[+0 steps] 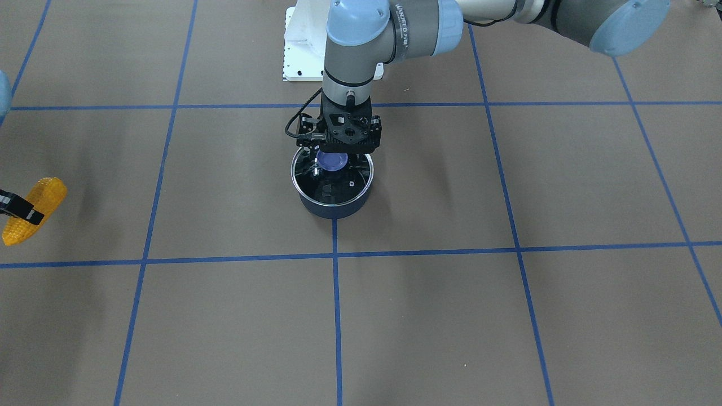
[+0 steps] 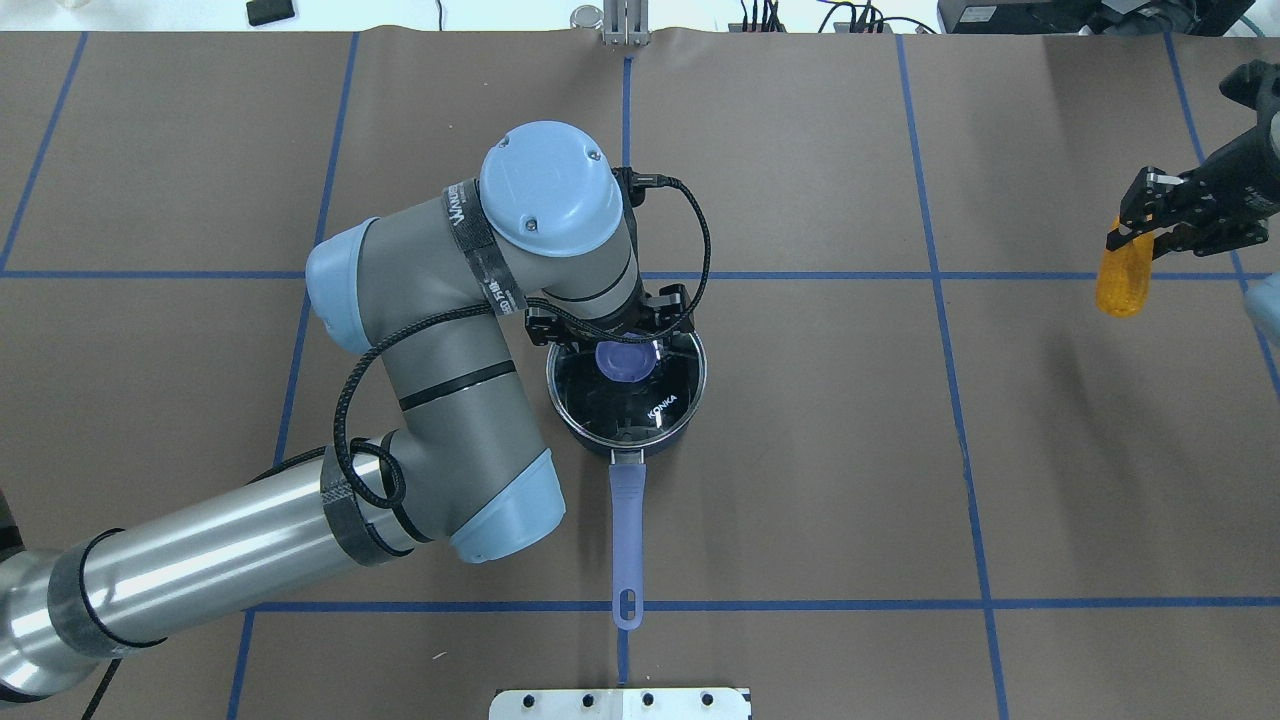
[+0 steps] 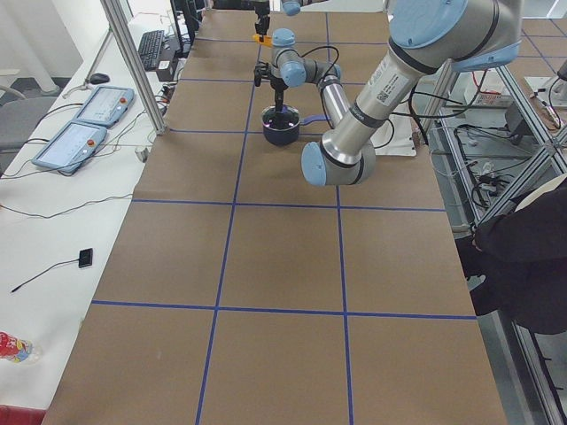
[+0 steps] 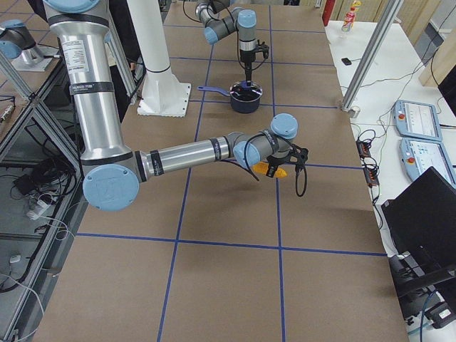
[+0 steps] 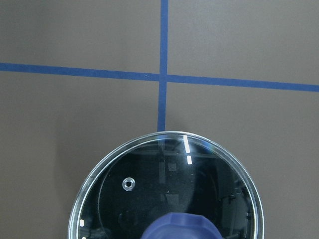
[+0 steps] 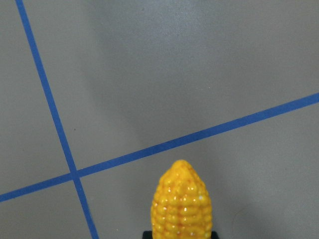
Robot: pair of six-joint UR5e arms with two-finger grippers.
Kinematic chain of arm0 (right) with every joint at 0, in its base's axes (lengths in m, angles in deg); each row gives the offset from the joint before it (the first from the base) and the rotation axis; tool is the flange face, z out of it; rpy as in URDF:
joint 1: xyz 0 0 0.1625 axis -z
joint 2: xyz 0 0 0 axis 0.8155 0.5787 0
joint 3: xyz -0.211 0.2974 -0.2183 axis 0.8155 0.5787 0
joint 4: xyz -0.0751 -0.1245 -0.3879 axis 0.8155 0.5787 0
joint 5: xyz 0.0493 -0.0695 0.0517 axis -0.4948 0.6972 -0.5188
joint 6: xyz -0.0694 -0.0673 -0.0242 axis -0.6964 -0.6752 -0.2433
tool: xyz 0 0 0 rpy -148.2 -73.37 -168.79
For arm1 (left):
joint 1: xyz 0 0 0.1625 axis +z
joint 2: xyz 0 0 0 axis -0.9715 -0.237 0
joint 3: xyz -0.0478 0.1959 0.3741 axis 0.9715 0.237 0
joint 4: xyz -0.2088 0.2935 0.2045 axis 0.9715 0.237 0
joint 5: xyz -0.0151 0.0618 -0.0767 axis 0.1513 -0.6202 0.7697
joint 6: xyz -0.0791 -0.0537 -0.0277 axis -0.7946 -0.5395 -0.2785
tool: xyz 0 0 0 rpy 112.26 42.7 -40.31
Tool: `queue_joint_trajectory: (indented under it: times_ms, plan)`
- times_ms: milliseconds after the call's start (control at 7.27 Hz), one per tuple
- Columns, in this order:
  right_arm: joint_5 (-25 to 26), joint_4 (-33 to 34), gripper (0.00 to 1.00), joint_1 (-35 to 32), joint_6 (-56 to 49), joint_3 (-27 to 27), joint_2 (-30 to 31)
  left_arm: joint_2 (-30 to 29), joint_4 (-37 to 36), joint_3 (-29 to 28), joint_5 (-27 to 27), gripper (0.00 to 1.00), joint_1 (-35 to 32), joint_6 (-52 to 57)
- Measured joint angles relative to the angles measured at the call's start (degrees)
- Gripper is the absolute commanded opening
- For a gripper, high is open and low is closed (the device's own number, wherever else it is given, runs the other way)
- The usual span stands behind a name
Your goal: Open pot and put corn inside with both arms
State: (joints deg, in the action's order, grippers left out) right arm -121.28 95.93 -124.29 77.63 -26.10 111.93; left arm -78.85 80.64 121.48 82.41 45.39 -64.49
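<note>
The pot (image 1: 333, 210) stands at the table's middle, its lavender handle (image 2: 626, 520) pointing toward the robot. The glass lid (image 5: 149, 164) lies on it. My left gripper (image 1: 333, 160) is straight above the lid, its fingers wide open above the lavender knob (image 2: 625, 360). The knob also shows at the bottom of the left wrist view (image 5: 182, 226). My right gripper (image 2: 1135, 245) is shut on the corn (image 2: 1120, 285) and holds it above the table, far to the pot's right. The corn also shows in the front view (image 1: 34, 211) and the right wrist view (image 6: 182, 204).
Blue tape lines (image 2: 935, 275) divide the brown table cover into squares. The white base plate (image 2: 620, 703) sits at the robot's edge. Teach pendants (image 3: 89, 106) lie on the white side table, and a person (image 3: 532, 239) stands behind the robot.
</note>
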Motion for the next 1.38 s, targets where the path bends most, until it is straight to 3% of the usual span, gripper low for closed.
queue_joint_trajectory:
  times_ms: [275, 413, 688, 1376]
  plan:
    - [-0.12, 0.15, 0.36, -0.65, -0.01, -0.01, -0.75, -0.07, 1.91, -1.69, -0.07, 0.92, 0.22, -0.01]
    - [-0.16, 0.16, 0.35, -0.77, -0.03, 0.03, -0.88, -0.08, 2.25, -2.01, -0.08, 0.75, 0.40, 0.00]
    - [-0.12, 0.17, 0.34, -0.83, -0.18, 0.02, -0.92, 0.03, 2.41, -2.15, -0.24, 0.58, 0.54, 0.26]
    - [-0.13, 0.21, 0.34, -0.75, -0.20, -0.28, -1.36, 0.38, 1.36, 0.37, -1.40, 0.57, 0.63, 3.68]
